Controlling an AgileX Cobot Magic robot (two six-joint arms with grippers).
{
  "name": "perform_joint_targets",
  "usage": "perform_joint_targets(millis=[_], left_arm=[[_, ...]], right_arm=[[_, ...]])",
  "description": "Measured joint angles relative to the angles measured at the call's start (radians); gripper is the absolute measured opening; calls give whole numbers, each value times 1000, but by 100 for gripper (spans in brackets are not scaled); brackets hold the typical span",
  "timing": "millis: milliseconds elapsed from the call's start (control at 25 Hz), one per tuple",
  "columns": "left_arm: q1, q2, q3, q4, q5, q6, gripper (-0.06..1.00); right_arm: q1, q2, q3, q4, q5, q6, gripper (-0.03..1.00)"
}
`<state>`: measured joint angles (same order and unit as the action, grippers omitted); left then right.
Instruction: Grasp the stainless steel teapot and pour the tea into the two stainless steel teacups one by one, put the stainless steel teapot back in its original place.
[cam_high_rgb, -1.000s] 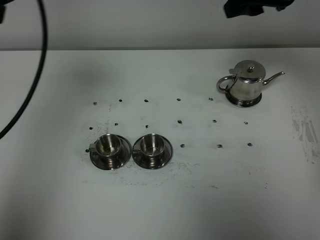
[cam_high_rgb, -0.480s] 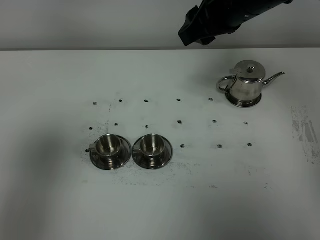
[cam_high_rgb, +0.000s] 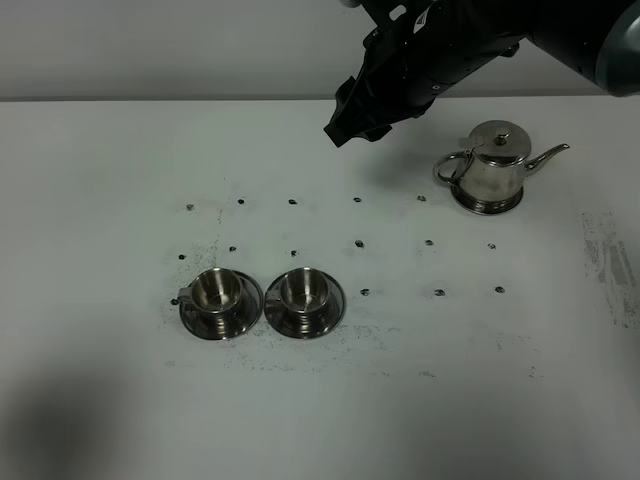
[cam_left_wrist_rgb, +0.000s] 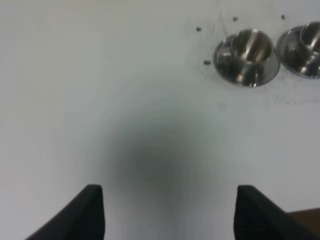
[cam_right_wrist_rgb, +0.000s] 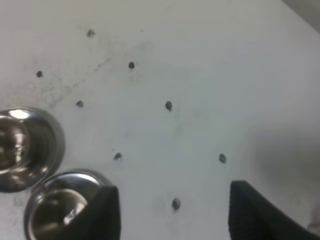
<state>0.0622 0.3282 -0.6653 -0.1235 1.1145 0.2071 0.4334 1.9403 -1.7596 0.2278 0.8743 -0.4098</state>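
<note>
The stainless steel teapot (cam_high_rgb: 489, 168) stands at the back right of the table, spout pointing right, handle left. The two stainless steel teacups, the left one (cam_high_rgb: 220, 298) and the right one (cam_high_rgb: 303, 296), sit side by side on saucers at front left; I see no tea in them. My right gripper (cam_high_rgb: 347, 126) hangs above the table, left of the teapot and apart from it. The right wrist view shows it open (cam_right_wrist_rgb: 175, 212) and empty, with both cups (cam_right_wrist_rgb: 22, 147) (cam_right_wrist_rgb: 57, 207) beyond. My left gripper (cam_left_wrist_rgb: 170, 215) is open and empty, with the cups (cam_left_wrist_rgb: 247, 56) (cam_left_wrist_rgb: 305, 47) far off.
The white table (cam_high_rgb: 120, 160) carries a grid of small dark dots (cam_high_rgb: 358, 243) between the cups and the teapot. Scuff marks (cam_high_rgb: 612, 262) lie at the right edge. A grey wall (cam_high_rgb: 180, 45) runs behind the table.
My right arm has swung in from the top right and moved down and left, to beside the teapot. The black cable at the left has left the view. Teapot and cups have not moved.
</note>
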Motion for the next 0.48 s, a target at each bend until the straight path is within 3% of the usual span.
perform_joint_targets(millis=[240, 480], left_arm=[[0, -121, 146, 2, -38, -80, 54], [0, -162, 154, 3, -38, -92, 54]], right_arm=[[23, 48, 0, -40, -59, -1, 46], [26, 99, -4, -61, -100, -1, 46]])
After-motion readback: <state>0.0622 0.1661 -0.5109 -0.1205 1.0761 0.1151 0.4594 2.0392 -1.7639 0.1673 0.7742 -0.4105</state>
